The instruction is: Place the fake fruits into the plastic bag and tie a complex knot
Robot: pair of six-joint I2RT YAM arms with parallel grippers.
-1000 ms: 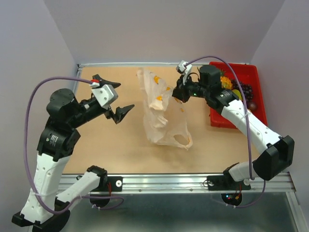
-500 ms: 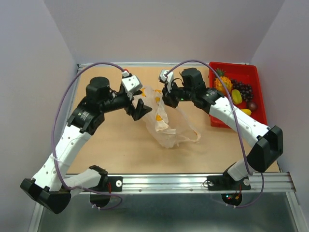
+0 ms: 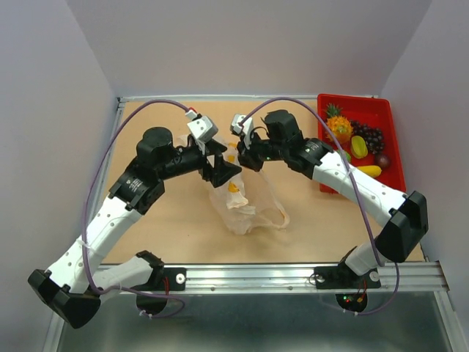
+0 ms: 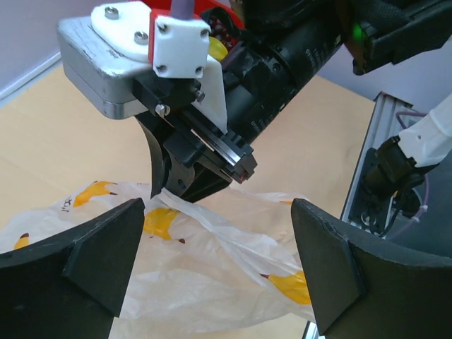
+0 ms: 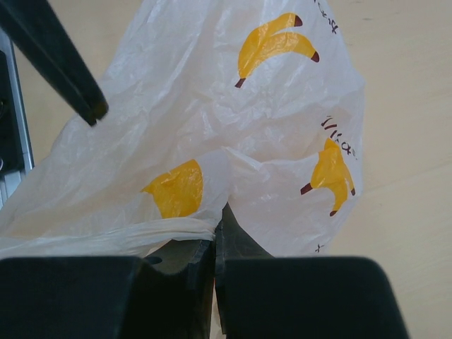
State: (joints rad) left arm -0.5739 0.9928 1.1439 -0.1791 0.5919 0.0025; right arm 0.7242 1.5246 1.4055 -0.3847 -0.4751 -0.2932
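Fruits in red tray, right arm between them and bag

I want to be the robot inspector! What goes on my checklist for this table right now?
Surface: tan tabletop, no spills seen.
Job's things: plastic bag crumpled mid-table, no knot seen; fake fruits in the red tray, far right.
Clutter: nothing seen.
Grippers: right gripper shut on the bag's edge; left gripper open over the bag, gripping nothing.
Cables: purple cables arch over both arms, off the bag.
Surroundings: pale walls; metal rail at near edge.
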